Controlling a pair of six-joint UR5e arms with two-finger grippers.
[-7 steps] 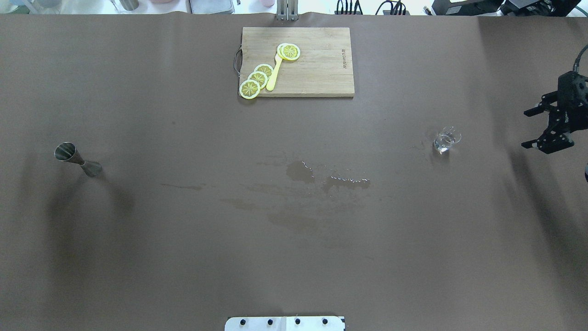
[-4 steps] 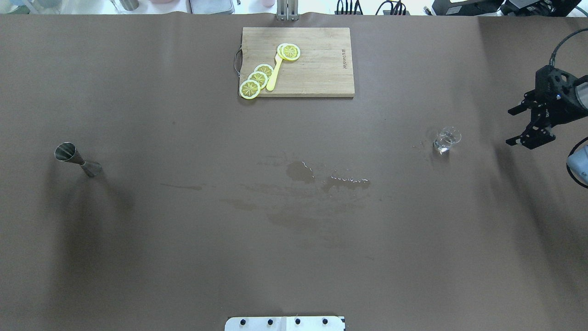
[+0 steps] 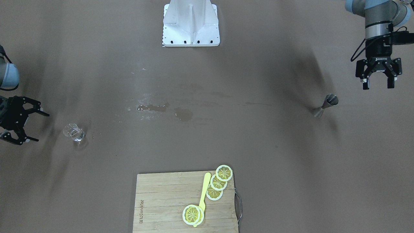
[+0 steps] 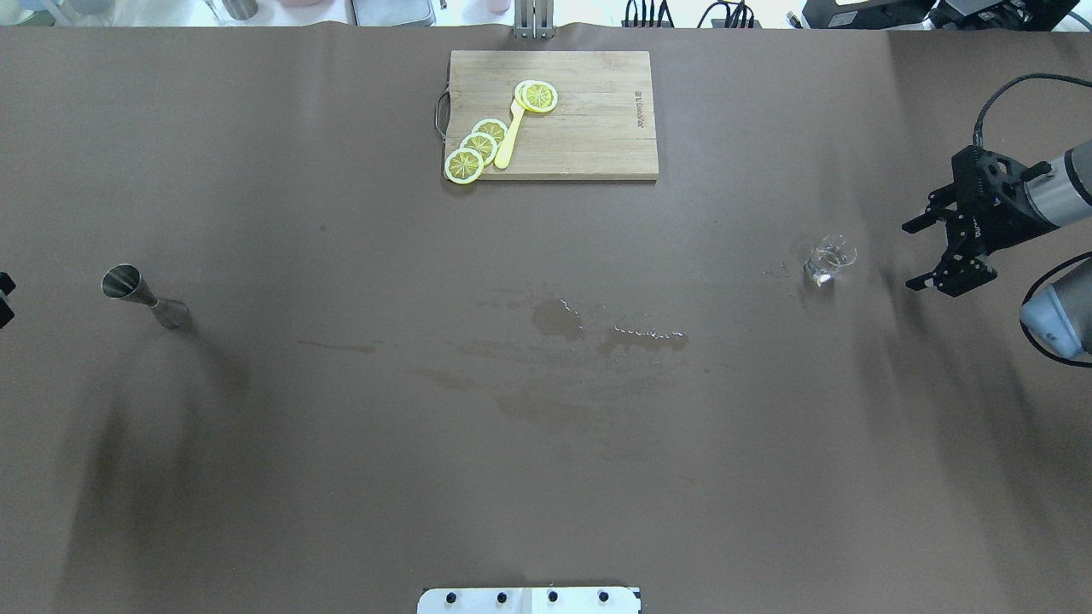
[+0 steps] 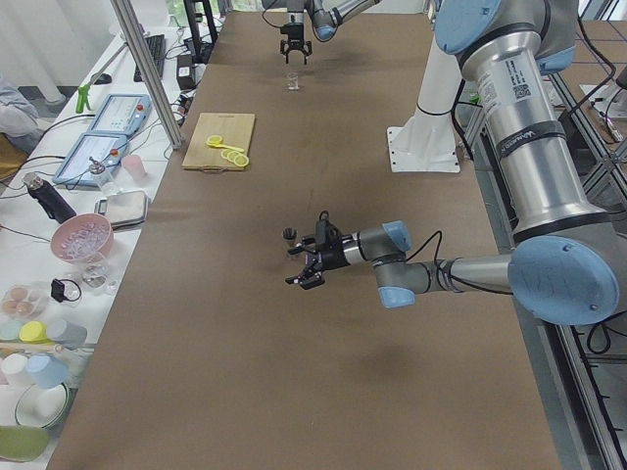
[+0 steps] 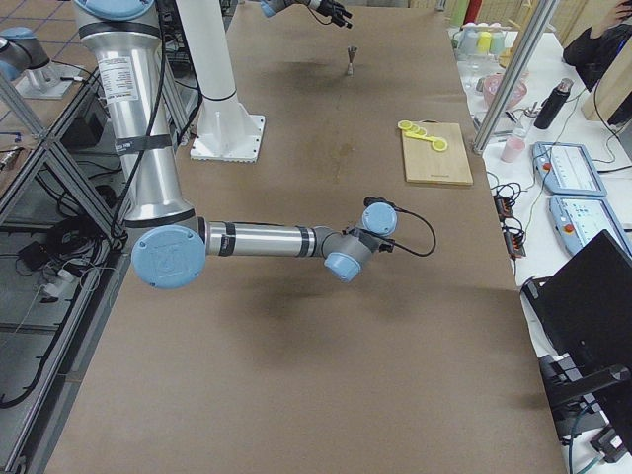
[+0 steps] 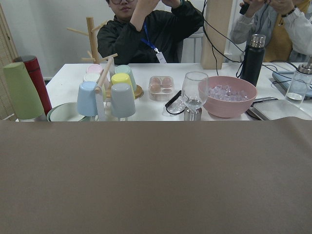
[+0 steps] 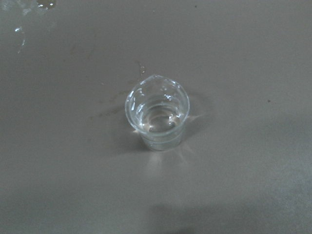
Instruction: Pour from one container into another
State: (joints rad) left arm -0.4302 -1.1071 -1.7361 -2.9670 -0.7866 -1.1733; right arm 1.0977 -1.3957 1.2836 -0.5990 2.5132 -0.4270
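Front-facing view: you have the right hand point(image 3: 36, 127) with fingers apart, near the small glass beaker point(image 3: 74, 132) but clear of it. The beaker stands upright on the brown worktop point(image 3: 258, 155). The left hand point(image 3: 377, 84), fingers also apart, points forward near the steel jigger point(image 3: 325, 106), not touching. A wet patch point(image 3: 183, 114) lies mid-worktop.

Overhead view: the beaker sits between the right hand and the wet patch. Lemon slices point(image 4: 478, 145) lie on the cutting board point(image 4: 597, 128) at the far edge.

Right wrist view: you can see clear liquid in the beaker.
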